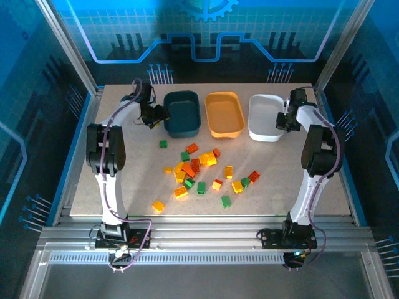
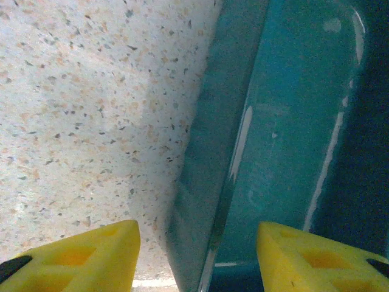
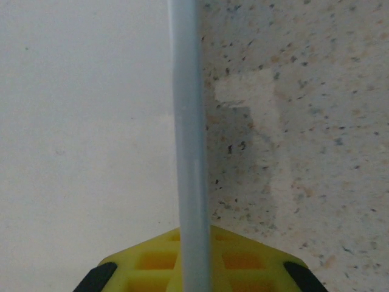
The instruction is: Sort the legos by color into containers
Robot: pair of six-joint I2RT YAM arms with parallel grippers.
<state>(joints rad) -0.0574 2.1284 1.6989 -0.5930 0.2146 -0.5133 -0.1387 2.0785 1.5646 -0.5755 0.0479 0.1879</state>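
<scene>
Several yellow, green and red-orange legos lie scattered on the middle of the table, with a lone green one further back. Three containers stand in a row at the back: dark teal, orange-yellow and white, all looking empty. My left gripper is open, its yellow fingers straddling the left wall of the teal tray without touching it. My right gripper is shut on the right rim of the white tray.
The speckled table ends at a metal frame along the front. Blue enclosure walls stand on the left, right and back. A yellow brick and a green one lie nearest the front edge.
</scene>
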